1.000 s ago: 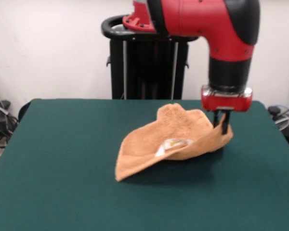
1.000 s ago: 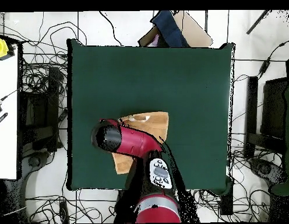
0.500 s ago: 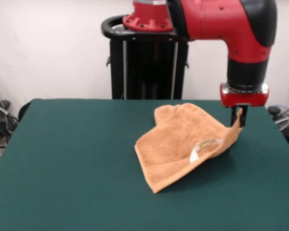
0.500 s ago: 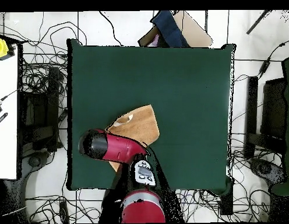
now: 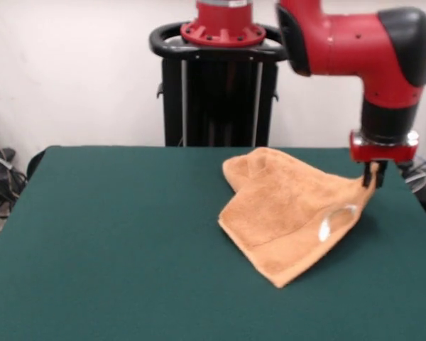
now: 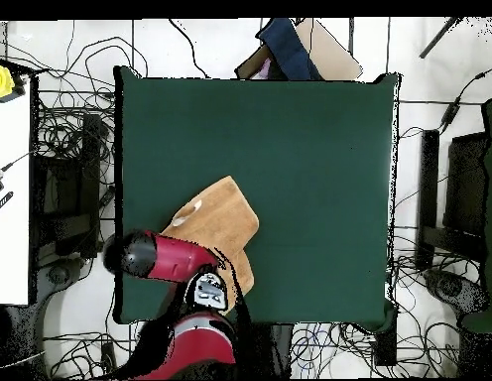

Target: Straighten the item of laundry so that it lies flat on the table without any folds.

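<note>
- One corner of the towel [image 5: 291, 209] hangs pinched in the gripper [image 5: 373, 175], lifted off the table [image 5: 113, 241]; the rest trails on the felt near the robot's side.
- We judge a low, steady drag outward best, keeping tension so the doubled far lobe unrolls.
- We cannot see the fingers overhead; the arm [image 6: 166, 256] covers them and part of the towel.
</note>
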